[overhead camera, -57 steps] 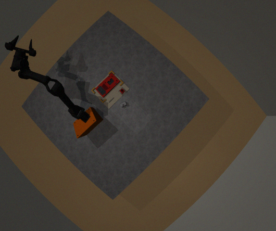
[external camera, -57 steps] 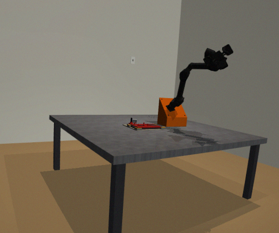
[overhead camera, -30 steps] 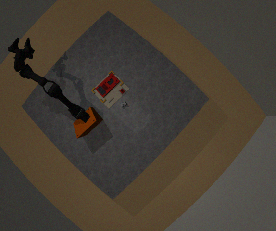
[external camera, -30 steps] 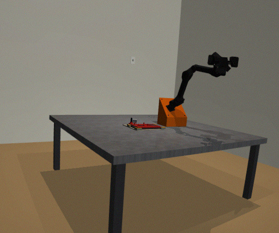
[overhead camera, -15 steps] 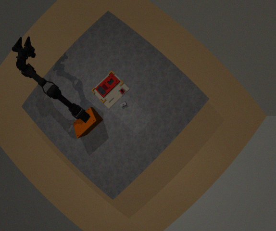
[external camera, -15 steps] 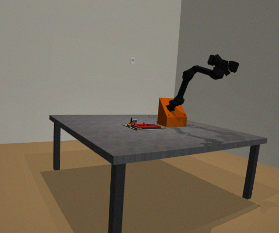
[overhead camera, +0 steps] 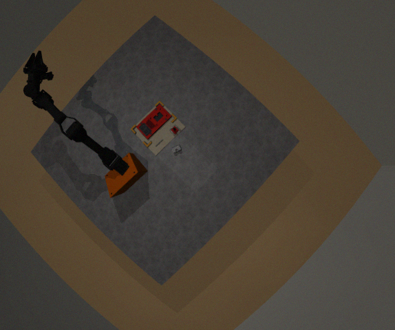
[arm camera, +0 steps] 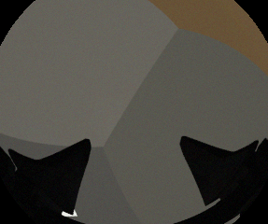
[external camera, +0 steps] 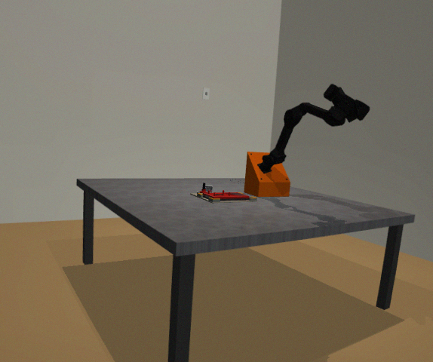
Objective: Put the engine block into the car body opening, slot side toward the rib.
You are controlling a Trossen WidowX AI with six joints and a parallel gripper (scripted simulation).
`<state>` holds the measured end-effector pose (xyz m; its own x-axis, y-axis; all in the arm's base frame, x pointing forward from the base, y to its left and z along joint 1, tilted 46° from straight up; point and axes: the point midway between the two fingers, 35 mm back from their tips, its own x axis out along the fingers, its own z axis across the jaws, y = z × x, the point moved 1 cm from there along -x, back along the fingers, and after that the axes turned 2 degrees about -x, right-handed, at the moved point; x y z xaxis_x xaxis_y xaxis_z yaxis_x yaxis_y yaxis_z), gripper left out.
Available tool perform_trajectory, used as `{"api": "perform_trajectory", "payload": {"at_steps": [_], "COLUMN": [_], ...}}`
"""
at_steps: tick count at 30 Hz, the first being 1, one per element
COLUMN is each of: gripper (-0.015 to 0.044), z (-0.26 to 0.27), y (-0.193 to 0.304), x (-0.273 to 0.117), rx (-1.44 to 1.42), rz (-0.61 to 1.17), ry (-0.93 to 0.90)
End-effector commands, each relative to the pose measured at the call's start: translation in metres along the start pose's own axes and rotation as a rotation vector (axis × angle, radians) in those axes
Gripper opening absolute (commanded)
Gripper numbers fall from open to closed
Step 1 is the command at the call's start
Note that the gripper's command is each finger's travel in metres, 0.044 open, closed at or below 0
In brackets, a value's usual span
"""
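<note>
The red car body [overhead camera: 161, 108] [external camera: 230, 196] lies flat on the pale board [overhead camera: 162, 137] [external camera: 195, 191], between yellow corner brackets [overhead camera: 159, 103] [external camera: 214, 200]. These probably serve to keep it from sliding when a part is pressed in. Its openings face upward, so the insertion should come from above.

The small grey piece, which I take for the engine block [overhead camera: 176, 149] [external camera: 209, 188], rests on the table [overhead camera: 208, 213] [external camera: 130, 206], just beside the board and outside the car body. It seems placed apart so that the fingers can come around it, but its slot is too small to tell. A little red part with a dark centre [overhead camera: 172, 128] stands on the board; its purpose I cannot tell.

The gripper [overhead camera: 36, 53] [external camera: 347, 102] [arm camera: 136, 144] is high and well apart from these things, its jaws spread wide with nothing between them. The wrist view shows only walls and floor, so the grasp is not yet prepared. I judge that the arm must first turn toward the block, then align the slot with the rib before lowering; a tilted block could jam on the edge.
</note>
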<state>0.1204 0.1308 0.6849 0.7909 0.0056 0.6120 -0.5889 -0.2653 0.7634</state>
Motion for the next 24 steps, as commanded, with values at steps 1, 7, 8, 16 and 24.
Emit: {"api": "perform_trajectory", "payload": {"at_steps": [1,7,8,16,24], "gripper": [0.0440,0.0440,0.0440,0.0440,0.0440], "z": [-0.006,-0.014,-0.015,-0.024,-0.032], "y": [-0.006,-0.015,-0.017,-0.034,-0.059], "x": [0.001,0.005,0.006,0.012,0.017], "rx": [-0.078,-0.204,-0.224,-0.381,-0.538], "rz": [0.012,0.034,0.038,0.056,0.043], "ry": [-0.002,0.000,0.000,-0.005,-0.007]}}
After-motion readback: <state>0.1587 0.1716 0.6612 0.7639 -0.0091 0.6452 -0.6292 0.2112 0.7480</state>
